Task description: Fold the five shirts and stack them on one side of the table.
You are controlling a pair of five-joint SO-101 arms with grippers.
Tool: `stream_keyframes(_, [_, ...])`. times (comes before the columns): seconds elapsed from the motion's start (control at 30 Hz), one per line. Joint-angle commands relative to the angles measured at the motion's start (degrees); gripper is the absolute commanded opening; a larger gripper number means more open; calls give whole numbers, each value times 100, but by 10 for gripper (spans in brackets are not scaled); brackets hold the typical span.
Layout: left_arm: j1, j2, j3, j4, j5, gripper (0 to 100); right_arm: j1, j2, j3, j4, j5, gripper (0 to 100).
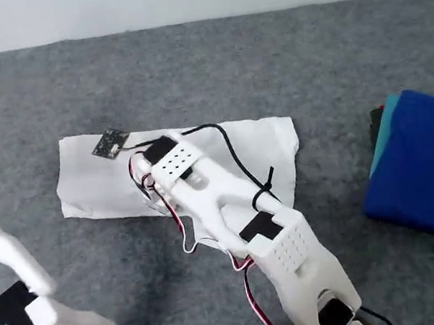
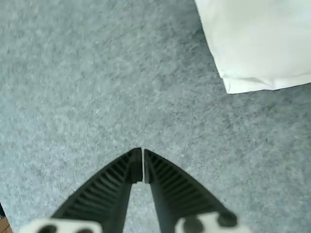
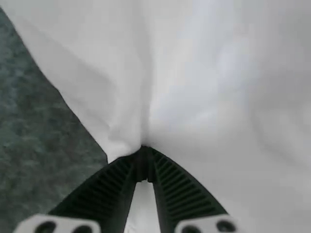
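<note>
A white shirt [image 1: 91,188] lies partly folded in the middle of the grey carpeted table [image 1: 284,64]. My right arm stretches over it, and my right gripper [image 3: 144,162] is shut on a pinch of the white shirt [image 3: 218,73] near its edge. My left gripper [image 2: 143,160] is shut on nothing and hangs above bare carpet, off a corner of the white shirt [image 2: 257,43]. At the right side lies a stack with a folded blue shirt [image 1: 428,165] on top and a teal shirt [image 1: 384,116] peeking out beneath it.
The left arm [image 1: 4,257] stands raised at the table's left edge. Grey carpet [image 2: 97,73] runs open behind and to the left of the white shirt. A pale wall borders the far edge.
</note>
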Motion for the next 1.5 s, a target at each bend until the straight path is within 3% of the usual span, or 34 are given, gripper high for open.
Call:
stream_keyframes(0.0, [-88, -343, -22, 114, -35, 17, 48, -312, -598, 198, -79, 9])
stream_keyframes(0.2, [-105, -352, -22, 114, -35, 17, 215, -321, -1873, 233, -105, 11])
stream_keyframes(0.47, [-352, -360, -48, 114, -26, 17, -549, 892, -2189, -910, -105, 11])
stream_keyframes(0.67, [-422, -360, -48, 114, -26, 17, -910, 1314, -2277, -901, -105, 9])
stream_keyframes(0.97, [-237, -360, -479, 123, 202, 17, -365, 593, -3868, 1358, -123, 9])
stream_keyframes(1.17, [343, -527, -374, 123, 484, 18, 48, 514, -4659, 3055, -141, 9])
stream_keyframes(1.3, [1187, -985, 145, 123, 686, 18, 620, 22, -4360, 3029, -958, 9])
stream_keyframes(1.47, [2585, -1363, 945, 105, 967, 19, 1262, -1103, -2848, 3029, -1037, 9])
